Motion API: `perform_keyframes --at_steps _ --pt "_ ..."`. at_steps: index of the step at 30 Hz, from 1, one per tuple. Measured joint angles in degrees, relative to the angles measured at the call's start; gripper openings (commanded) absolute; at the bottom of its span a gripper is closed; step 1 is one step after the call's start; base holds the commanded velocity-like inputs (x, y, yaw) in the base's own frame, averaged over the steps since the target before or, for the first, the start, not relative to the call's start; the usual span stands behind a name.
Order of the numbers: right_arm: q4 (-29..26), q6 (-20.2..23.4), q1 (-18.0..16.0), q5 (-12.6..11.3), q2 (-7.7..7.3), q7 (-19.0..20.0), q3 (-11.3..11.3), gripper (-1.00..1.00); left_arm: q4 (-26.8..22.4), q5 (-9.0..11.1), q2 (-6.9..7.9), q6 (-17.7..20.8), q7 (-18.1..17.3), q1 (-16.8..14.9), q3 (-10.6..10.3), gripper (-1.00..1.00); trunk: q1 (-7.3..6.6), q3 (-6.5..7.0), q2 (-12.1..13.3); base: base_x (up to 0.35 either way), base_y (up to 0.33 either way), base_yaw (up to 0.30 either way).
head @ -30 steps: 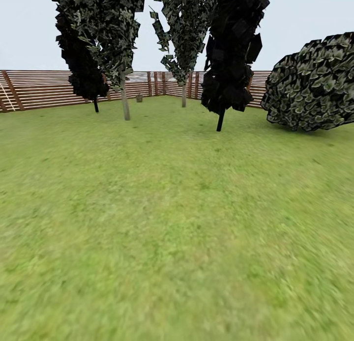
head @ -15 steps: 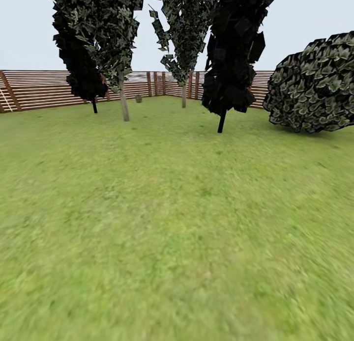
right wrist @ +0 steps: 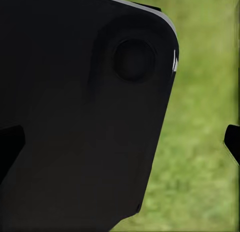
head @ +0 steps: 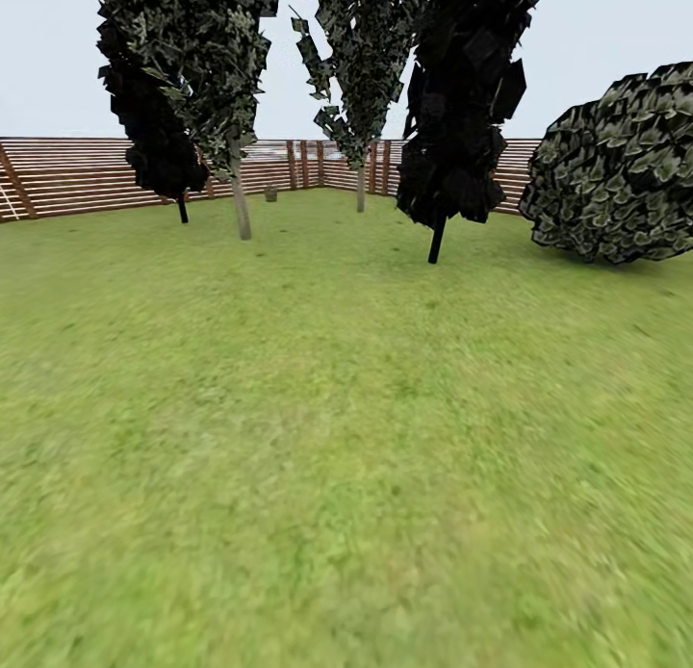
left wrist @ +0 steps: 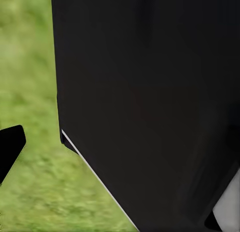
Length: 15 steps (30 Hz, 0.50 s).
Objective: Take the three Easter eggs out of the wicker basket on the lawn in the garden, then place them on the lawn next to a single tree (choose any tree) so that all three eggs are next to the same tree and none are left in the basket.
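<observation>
Fingers' state unclear, wrist views blocked by dark panel [left wrist: 150,91]; head view: lawn [head: 337,437], tree [head: 241,201].

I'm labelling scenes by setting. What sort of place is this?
A fenced garden, in simulation: mottled lawn, a brown slatted wooden fence at the back, and trees beside a round bush.

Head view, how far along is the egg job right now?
Nothing looks done: mottled green lawn lies ahead, and a small brown object by the slatted wooden fence is too distant to identify. Pale-trunked trees stand ahead. Finding the basket and moving all eggs remains.
</observation>
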Motion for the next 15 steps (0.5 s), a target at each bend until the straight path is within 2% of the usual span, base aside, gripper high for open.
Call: perform_keyframes --at_steps 15 --pt "0.06 0.09 0.00 0.06 -0.09 0.00 0.00 1.00 0.00 0.00 0.00 0.00 0.00 0.00 0.00 1.00 0.00 0.00 0.00 0.331 0.000 0.000"
